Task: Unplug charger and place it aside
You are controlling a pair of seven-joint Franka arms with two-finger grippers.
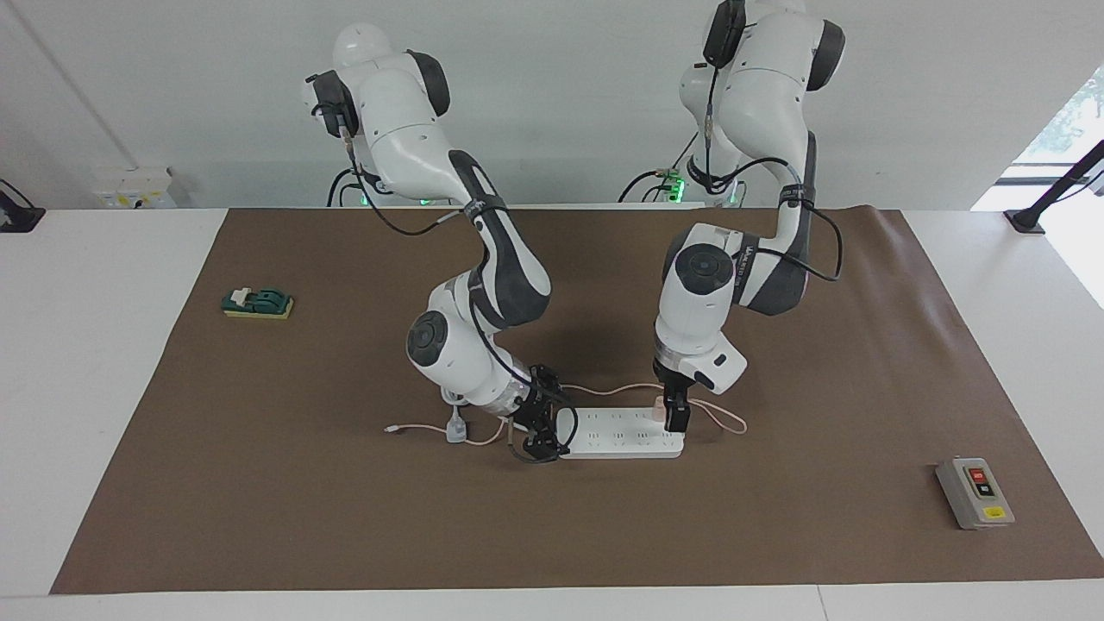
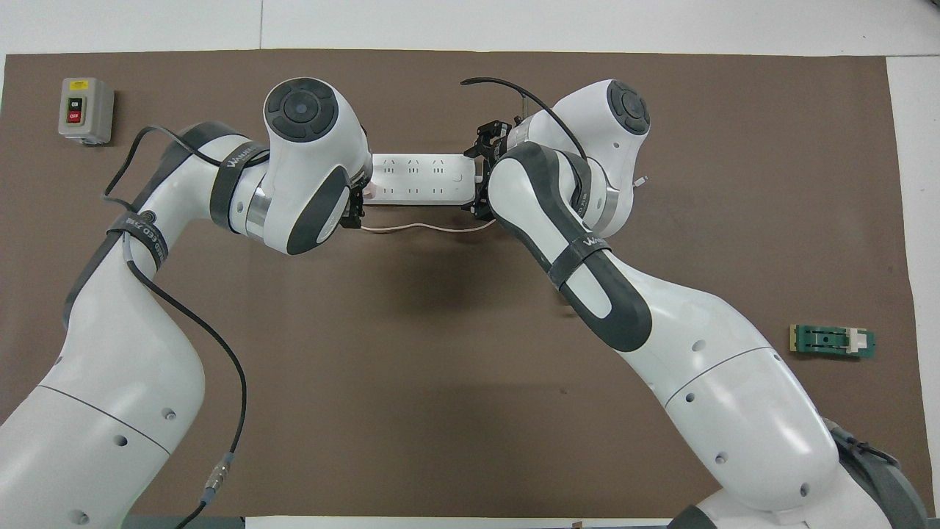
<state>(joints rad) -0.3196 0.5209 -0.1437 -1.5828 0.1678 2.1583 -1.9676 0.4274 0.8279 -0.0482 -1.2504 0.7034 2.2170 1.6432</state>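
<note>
Brown mat point(image 1: 259, 483) covers most of the table point(image 1: 86, 345). White power strip point(image 1: 617, 433) lies flat near mat centre.

Right gripper point(image 1: 542, 431) is down at the strip's end toward the right arm's side, fingers set either side of that end.

Left gripper point(image 1: 674, 412) is down on the strip's other end, fingers open at the charger point(image 1: 659, 407). The charger is a small pink cube seated in a socket at that end, only partly visible between the fingers.

Its thin pink cable point(image 1: 604, 390) runs along the mat beside the strip, on the side nearer the robots.

Grey switch box point(image 1: 975, 492) and green block point(image 1: 257, 303) sit well apart near opposite mat edges.
</note>
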